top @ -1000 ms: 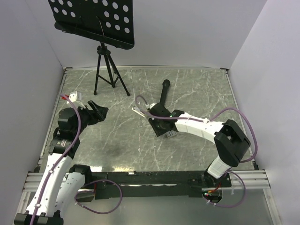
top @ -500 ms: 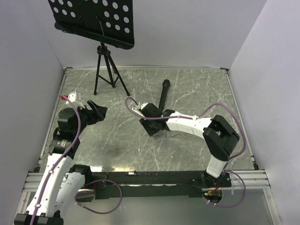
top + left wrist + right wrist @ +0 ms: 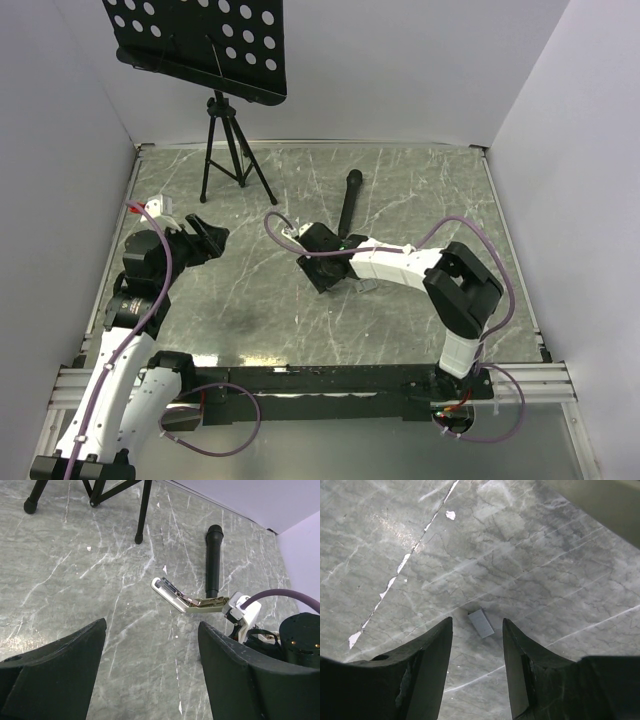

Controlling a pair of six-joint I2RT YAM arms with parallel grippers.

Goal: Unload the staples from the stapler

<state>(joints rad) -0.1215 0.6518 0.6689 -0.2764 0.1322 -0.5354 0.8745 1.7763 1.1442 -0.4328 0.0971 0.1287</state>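
Grey rectangular staple strip on marble table; left gripper, right gripper agape, empty.

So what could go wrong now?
1. The small grey strip, probably staples, lies flat on the table between the open right fingers. They might just push it along instead of picking it up.
2. The open stapler lies right next to the right arm, with the microphone beside it. A swing of the arm could knock either.
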